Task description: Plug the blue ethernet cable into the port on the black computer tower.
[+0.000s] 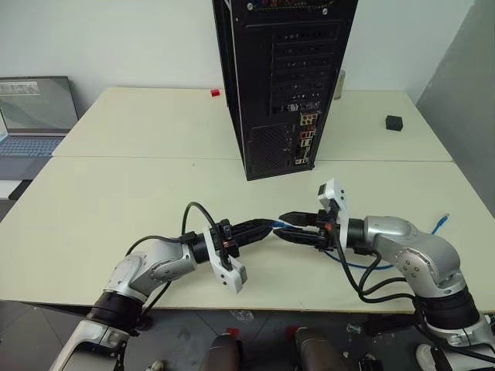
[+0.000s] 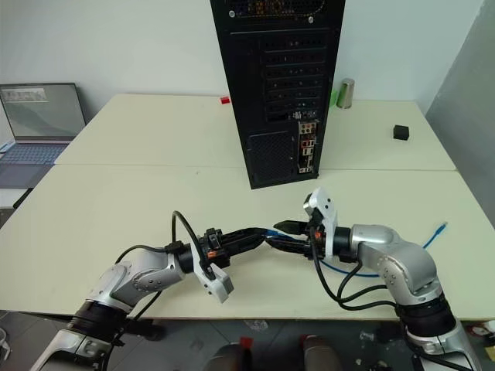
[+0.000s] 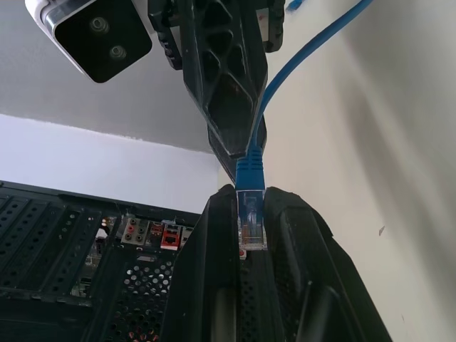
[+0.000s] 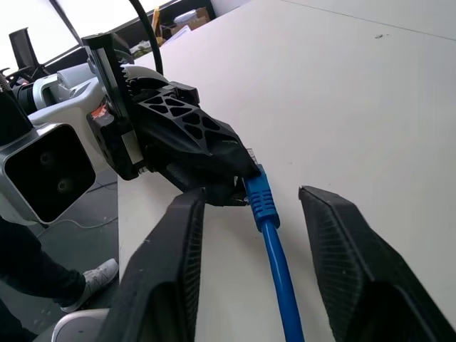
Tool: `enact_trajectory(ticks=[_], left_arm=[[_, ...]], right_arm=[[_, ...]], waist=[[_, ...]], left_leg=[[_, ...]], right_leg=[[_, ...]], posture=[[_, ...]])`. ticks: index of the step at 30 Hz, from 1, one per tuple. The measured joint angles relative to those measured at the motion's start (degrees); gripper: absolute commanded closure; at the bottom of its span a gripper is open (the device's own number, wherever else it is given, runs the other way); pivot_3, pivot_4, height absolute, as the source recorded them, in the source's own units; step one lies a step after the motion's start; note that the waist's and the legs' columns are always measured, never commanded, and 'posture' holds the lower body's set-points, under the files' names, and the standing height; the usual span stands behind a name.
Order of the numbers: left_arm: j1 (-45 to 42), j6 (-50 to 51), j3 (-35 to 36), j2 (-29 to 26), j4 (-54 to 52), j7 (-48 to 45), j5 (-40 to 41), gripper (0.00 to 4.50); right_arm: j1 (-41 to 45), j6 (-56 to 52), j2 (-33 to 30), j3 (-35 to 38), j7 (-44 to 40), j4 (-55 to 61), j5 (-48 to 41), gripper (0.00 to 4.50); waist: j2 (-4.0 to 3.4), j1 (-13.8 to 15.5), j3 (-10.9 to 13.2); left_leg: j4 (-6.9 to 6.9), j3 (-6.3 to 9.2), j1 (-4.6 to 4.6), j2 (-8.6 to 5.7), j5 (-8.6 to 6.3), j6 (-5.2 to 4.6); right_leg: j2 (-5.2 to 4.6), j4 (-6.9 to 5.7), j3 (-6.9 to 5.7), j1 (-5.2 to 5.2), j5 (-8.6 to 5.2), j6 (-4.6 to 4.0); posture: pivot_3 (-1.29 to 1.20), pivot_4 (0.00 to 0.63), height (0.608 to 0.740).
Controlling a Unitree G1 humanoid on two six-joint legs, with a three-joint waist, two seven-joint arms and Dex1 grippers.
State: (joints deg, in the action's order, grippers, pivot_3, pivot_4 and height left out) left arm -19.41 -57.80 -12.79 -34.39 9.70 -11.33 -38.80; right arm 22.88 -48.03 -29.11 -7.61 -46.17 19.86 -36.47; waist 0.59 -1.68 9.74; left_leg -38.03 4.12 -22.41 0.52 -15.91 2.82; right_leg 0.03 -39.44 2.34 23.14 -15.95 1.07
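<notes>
The blue ethernet cable (image 1: pixel 352 265) lies on the cream table, its far plug (image 1: pixel 442 223) near the right edge. My left gripper (image 1: pixel 267 226) is shut on the cable's near clear plug (image 3: pixel 251 222), pointing right. My right gripper (image 4: pixel 254 194) faces it, open, with its fingers (image 4: pixel 178 242) standing on either side of the cable's blue boot (image 4: pixel 260 192) without touching it. The two grippers nearly meet tip to tip above the table's front. The black computer tower (image 1: pixel 278 77) stands upright behind them, its rear face with the small ports (image 1: pixel 307 139) turned toward me.
A grey laptop (image 1: pixel 35 116) sits open at the far left. A small black box (image 1: pixel 394 122) lies at the back right, a metal can (image 2: pixel 346 93) stands beside the tower, and a small red piece (image 1: pixel 215 93) lies behind it.
</notes>
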Motion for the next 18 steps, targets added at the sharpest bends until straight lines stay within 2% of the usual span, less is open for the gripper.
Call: enact_trajectory(ticks=[6, 18], left_arm=[[-0.01, 0.1, -0.34, 0.0, -0.01, 0.74, -0.53, 4.22], [-0.2, 0.21, -0.37, 0.0, 0.0, 2.16, -2.14, 4.22]], right_arm=[[0.23, 0.27, -0.05, -0.18, -0.02, -0.14, 0.53, 4.48], [0.95, 0.55, -0.12, -0.36, -1.18, -1.19, 1.2, 4.5]], waist=[[0.0, 0.0, 0.0], [0.0, 0.0, 0.0]], left_leg=[[0.0, 0.0, 0.0, 0.0, 0.0, 0.0], [0.0, 0.0, 0.0, 0.0, 0.0, 0.0]], right_leg=[[0.0, 0.0, 0.0, 0.0, 0.0, 0.0], [0.0, -0.01, 0.0, 0.0, 0.0, 0.0]], posture=[[0.0, 0.15, 0.74], [0.0, 0.15, 0.74]])
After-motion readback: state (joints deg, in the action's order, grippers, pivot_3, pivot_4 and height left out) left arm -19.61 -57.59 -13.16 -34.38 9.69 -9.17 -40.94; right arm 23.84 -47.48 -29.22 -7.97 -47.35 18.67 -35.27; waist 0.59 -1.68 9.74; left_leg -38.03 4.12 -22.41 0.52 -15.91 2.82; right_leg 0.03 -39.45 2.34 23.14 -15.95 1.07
